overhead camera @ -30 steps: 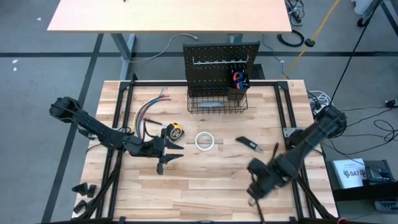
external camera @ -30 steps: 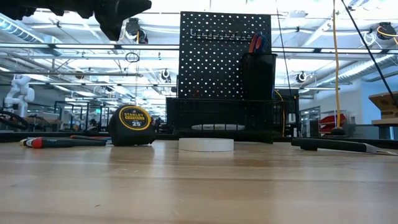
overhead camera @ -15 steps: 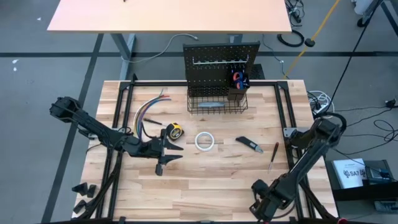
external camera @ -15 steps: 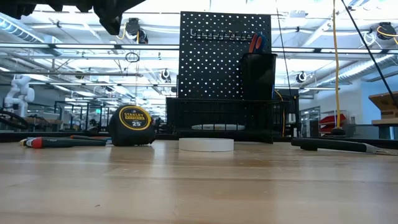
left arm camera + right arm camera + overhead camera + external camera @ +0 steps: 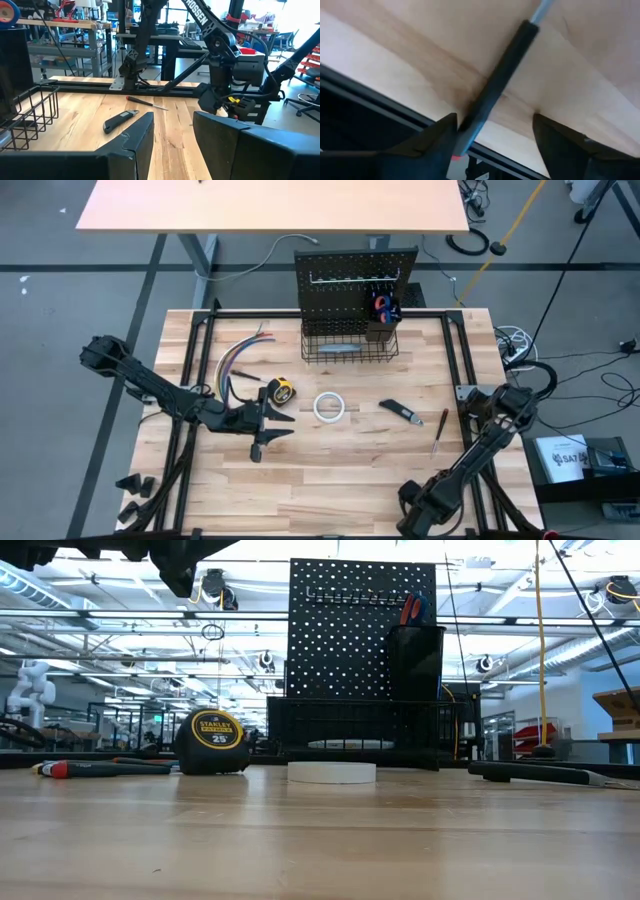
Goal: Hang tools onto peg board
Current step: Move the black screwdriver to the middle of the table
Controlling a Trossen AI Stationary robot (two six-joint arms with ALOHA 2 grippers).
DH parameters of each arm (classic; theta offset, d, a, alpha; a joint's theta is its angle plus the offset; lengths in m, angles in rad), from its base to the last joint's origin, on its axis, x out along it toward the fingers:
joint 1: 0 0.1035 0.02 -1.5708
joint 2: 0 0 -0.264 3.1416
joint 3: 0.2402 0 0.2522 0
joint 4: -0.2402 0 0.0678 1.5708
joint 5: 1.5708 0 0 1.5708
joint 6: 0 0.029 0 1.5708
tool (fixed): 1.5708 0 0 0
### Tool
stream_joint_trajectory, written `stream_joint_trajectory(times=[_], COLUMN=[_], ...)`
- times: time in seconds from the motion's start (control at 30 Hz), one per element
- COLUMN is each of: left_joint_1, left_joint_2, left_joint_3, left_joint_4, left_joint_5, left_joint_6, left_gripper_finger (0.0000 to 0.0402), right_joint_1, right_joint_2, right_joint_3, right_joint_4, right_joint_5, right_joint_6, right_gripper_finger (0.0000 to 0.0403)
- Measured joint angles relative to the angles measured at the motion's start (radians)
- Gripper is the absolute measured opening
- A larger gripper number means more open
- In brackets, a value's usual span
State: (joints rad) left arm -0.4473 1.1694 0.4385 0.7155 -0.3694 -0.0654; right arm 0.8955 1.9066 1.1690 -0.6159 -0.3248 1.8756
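Here, black-handled, silver-shafted tool (image 5: 495, 90) flat on table between right gripper (image 5: 495, 135) open jaws, ungripped.

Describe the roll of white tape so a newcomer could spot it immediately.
Start at the upright black peg board at the table's far edge, then come toward the near side past its wire basket. The roll of white tape lies flat there, between the yellow tape measure and a dark knife. It alone is a white ring.
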Motion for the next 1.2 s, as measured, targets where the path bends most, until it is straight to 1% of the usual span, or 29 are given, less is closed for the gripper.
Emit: stream_joint_trajectory(times=[0.2, 0.33, 0.4, 0.5, 0.53, 0.73, 0.83, 1.0, 1.2], left_joint_1=[0.000, 0.000, 0.000, 0.000, 0.000, 0.000, 0.000, 0.000, 0.000], left_joint_2=[0.000, 0.000, 0.000, 0.000, 0.000, 0.000, 0.000, 0.000, 0.000], left_joint_3=[0.000, 0.000, 0.000, 0.000, 0.000, 0.000, 0.000, 0.000, 0.000], left_joint_4=[0.000, 0.001, 0.001, 0.001, 0.001, 0.001, 0.001, 0.001, 0.001], left_joint_5=[-0.001, -0.001, -0.001, -0.001, -0.001, -0.001, -0.001, -0.002, -0.002], left_joint_6=[0.001, 0.001, 0.001, 0.002, 0.002, 0.003, 0.020, 0.021, 0.021], left_gripper_finger=[0.0143, 0.0143, 0.0143, 0.0143, 0.0143, 0.0143, 0.0143, 0.0143, 0.0143], right_joint_1=[-0.009, -0.014, -0.022, -0.046, -0.057, -0.153, -0.208, -0.321, -0.462], right_joint_2=[0.032, 0.040, 0.041, 0.042, 0.043, 0.035, 0.025, 0.013, 0.013], right_joint_3=[0.002, 0.004, 0.004, 0.004, 0.005, 0.004, 0.003, 0.000, -0.001], right_joint_4=[0.033, 0.031, 0.023, -0.035, -0.062, -0.218, -0.289, -0.400, -0.461], right_joint_5=[-0.048, -0.068, -0.067, -0.067, -0.064, -0.033, 0.026, 0.158, 0.249], right_joint_6=[0.028, 0.022, -0.009, -0.103, -0.143, -0.356, -0.448, -0.605, -0.785], right_gripper_finger=[0.0185, 0.0126, 0.0092, 0.0038, 0.0030, 0.0033, 0.0034, 0.0034, 0.0034])
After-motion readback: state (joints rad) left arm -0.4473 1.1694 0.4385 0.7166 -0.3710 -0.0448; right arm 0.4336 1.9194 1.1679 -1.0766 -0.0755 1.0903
